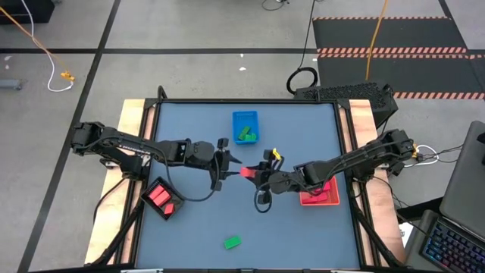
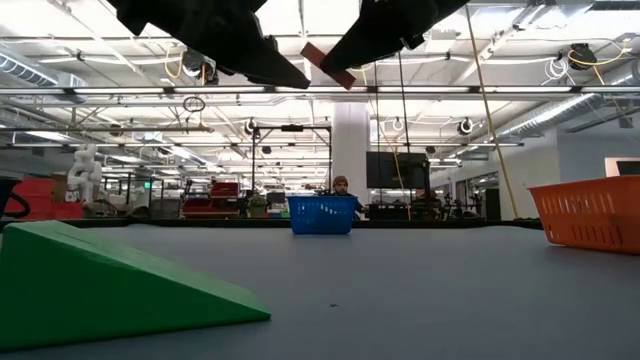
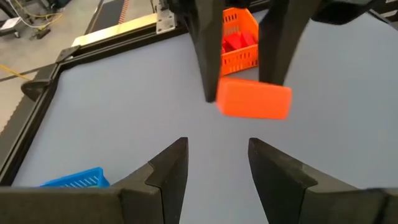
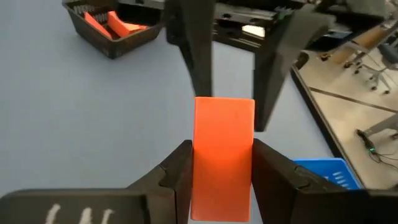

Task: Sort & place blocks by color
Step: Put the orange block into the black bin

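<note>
One salmon-red rectangular block (image 1: 248,172) hangs in the air over the table's middle, held by my right gripper (image 1: 255,175), which reaches in from the right. My left gripper (image 1: 229,161) faces it from the left, open. Its fingers (image 3: 168,168) stand just short of the block's free end (image 3: 254,99) and touch nothing that I can see. A green wedge block (image 1: 232,243) lies alone near the table's near edge and looms large in the low view (image 2: 100,285). My right gripper (image 4: 221,149) pinches the salmon-red block between its two fingers, which lie on the long sides of the block's near half (image 4: 221,180). The fingers run along the block and come roughly level from the table's right. The block is lifted clear and its free end (image 4: 224,109) sticks out toward the left gripper.
A blue tray (image 1: 245,126) holding green blocks stands at the far middle. A black tray (image 1: 161,199) with red-pink blocks sits near the left edge, under the left arm. A red tray (image 1: 322,194) lies under the right arm. Bare table shows around the green wedge.
</note>
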`<state>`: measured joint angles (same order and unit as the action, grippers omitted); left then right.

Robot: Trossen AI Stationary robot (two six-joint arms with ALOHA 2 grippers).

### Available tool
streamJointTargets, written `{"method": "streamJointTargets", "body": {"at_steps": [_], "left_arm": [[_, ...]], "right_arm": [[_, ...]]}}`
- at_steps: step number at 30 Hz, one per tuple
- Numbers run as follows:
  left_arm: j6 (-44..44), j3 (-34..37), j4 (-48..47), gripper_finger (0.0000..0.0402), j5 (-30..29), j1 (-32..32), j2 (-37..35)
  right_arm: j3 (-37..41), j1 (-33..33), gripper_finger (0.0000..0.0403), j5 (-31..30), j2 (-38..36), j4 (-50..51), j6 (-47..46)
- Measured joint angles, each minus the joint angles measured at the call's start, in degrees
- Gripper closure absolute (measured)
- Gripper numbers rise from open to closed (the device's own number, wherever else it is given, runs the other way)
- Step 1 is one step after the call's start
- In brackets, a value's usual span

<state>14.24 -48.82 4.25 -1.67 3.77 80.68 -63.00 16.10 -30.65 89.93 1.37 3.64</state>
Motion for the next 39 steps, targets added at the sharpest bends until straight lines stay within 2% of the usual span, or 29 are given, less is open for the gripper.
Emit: {"method": "streamJointTargets", "body": {"at_steps": [9,28,39], "left_arm": [[-1.4,0.1,3.3,0.0231,0.9,0.4,0.0],[-1.4,0.1,1.9,0.0231,1.5,2.3,0.0],[-1.7,0.1,2.7,0.0231,-1.0,2.3,0.0]], "right_arm": [[0.0,-0.4,0.0285,0.7,0.0,1.2,-1.4],[0.0,-1.8,0.0285,0.5,0.0,2.5,-1.7],[0.0,-1.9,0.0285,0.4,0.5,2.3,-3.0]]}}
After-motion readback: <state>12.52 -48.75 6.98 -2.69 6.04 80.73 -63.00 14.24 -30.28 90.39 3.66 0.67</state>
